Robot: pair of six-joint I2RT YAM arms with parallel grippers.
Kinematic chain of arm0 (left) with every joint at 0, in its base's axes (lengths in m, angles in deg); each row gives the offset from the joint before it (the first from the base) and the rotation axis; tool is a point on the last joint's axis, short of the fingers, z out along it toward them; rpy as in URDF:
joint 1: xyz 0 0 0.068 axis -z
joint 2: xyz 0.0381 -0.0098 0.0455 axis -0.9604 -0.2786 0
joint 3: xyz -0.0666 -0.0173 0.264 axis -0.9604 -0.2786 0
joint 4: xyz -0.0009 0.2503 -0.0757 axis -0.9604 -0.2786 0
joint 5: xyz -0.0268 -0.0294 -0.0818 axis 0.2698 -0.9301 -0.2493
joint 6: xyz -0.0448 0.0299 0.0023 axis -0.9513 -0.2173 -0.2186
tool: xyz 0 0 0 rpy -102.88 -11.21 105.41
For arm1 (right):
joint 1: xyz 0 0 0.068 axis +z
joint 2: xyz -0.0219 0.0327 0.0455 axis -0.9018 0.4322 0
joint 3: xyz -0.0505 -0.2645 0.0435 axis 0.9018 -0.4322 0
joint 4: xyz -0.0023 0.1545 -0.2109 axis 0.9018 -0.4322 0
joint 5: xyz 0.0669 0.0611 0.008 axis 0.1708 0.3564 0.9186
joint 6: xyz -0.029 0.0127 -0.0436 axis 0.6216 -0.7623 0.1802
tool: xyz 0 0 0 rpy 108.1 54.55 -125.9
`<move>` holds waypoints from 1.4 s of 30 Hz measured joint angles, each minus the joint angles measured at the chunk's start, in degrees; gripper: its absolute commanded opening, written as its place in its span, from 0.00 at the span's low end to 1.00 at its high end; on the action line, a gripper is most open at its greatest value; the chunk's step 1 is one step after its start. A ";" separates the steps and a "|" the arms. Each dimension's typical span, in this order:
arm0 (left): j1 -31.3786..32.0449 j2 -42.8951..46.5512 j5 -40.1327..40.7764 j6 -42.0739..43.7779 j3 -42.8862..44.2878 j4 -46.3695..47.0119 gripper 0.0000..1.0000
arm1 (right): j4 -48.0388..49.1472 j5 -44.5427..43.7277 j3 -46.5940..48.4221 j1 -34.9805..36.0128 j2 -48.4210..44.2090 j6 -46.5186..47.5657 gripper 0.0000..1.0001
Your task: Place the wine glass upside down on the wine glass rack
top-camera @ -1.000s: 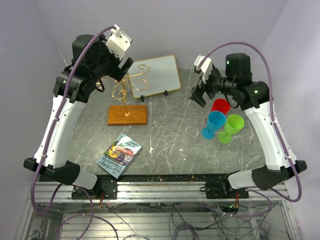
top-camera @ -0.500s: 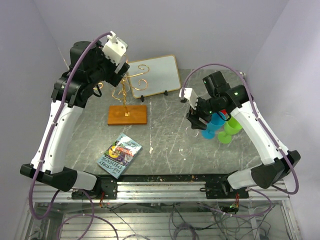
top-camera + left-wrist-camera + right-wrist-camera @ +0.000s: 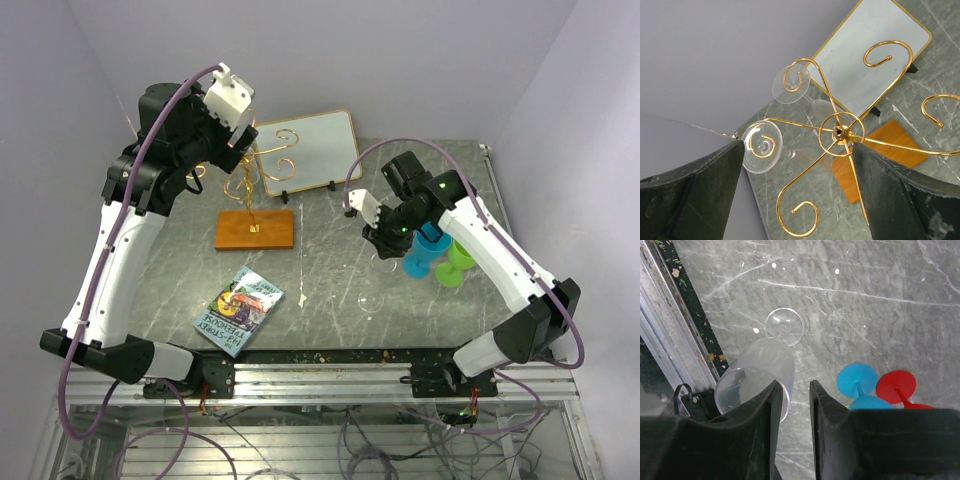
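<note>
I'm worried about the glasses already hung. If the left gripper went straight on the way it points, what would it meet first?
Probably the wine glass rack, its centre ring between the open jaws; one hung glass sits there too. Depth unclear.

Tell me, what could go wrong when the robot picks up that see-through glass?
1. The right gripper sits at the thin rim of the wine glass; a hold that small could slip or tip it.
2. The blue goblet and red goblet stand close by and might get bumped.
3. The left gripper hovers over the wine glass rack, maybe blocking the way.
</note>
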 measured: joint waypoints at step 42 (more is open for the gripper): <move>-3.17 3.87 -6.38 -2.49 -4.02 4.74 0.99 | 33.68 -3.02 14.97 -18.86 -1.31 -15.52 0.00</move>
